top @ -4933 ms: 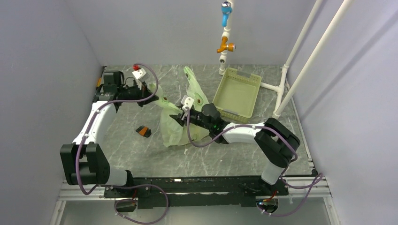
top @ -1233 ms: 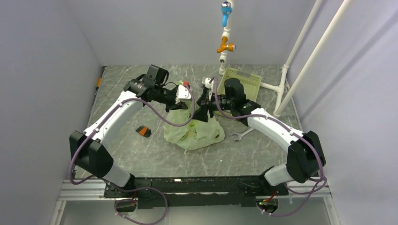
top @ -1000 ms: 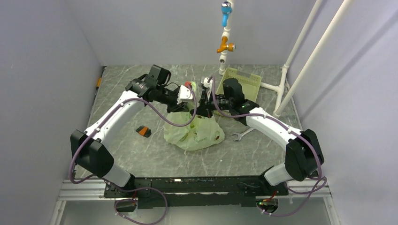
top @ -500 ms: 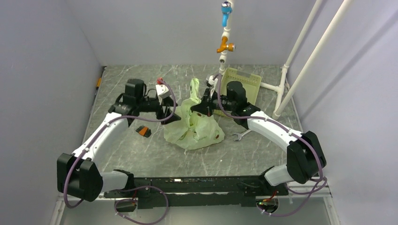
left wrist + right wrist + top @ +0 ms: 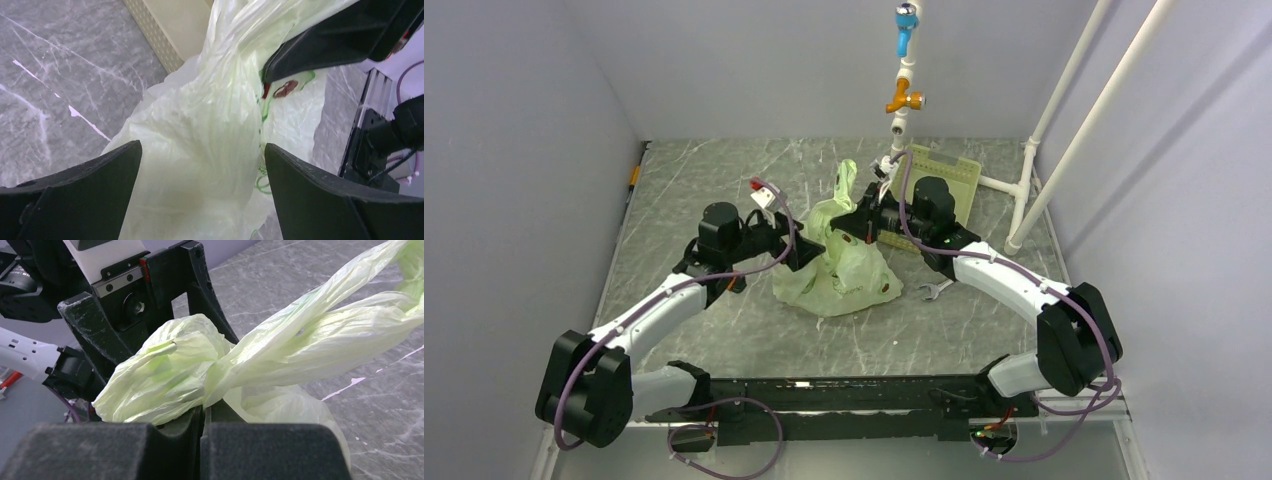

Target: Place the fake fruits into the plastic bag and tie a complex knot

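Just left of the tray (image 5: 959, 185), on the marbled tabletop: plastic bag (image 5: 844, 268), body slumped, neck gathered into a twisted strip that rises toward the tray's far-left corner. At the tray's near-left corner: right gripper (image 5: 856, 222), jaws pressed fully together, pinching the bunched film of the neck. Farther left of the tray, beyond the bag: left gripper (image 5: 809, 248), fingers spread wide to either side of the bag's body, nothing clamped. Near the tray's front edge: wrench (image 5: 932, 290), flat on the tabletop.

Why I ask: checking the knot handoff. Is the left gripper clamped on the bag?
No: the left wrist view shows the left gripper wide open, fingers either side of the plastic bag.
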Controlling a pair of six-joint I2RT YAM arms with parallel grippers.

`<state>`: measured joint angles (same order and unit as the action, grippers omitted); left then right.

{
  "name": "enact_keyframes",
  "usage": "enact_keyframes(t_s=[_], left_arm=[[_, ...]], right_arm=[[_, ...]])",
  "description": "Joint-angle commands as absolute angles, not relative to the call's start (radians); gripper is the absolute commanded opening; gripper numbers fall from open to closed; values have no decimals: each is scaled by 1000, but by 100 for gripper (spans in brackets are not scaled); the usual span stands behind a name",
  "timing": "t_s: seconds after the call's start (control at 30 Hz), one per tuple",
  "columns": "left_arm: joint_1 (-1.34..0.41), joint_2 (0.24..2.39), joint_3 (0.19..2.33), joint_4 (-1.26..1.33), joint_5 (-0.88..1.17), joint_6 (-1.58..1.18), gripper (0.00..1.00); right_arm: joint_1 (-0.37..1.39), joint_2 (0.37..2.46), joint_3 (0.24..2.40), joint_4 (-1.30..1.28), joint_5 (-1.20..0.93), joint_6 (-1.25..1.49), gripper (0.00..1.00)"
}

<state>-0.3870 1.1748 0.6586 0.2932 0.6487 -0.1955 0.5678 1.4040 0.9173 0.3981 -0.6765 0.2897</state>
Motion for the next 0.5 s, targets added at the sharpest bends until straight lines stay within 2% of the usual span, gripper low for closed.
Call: enact_keyframes(t_s=[0.0, 0.07, 0.17, 0.3, 0.4, 0.47], left_arm=[[-468, 1138, 675, 368, 457, -237, 99], [-503, 1153, 700, 308, 338, -190, 95], [-520, 1167, 721, 272, 215, -129, 79], [-520, 1146, 740, 263, 168, -28, 46], [-518, 1082, 725, 270, 297, 104, 20], [-518, 1050, 728, 239, 380, 184, 9]], right_arm=[[565, 1374, 911, 488, -678, 330, 0], [565, 1373, 916, 486, -687, 332, 0], [565, 1366, 924, 464, -710, 320, 0], [554, 1358, 935, 373, -761, 251, 0], [538, 1362, 948, 281, -815, 151, 0], [523, 1368, 965, 196, -848, 78, 0]])
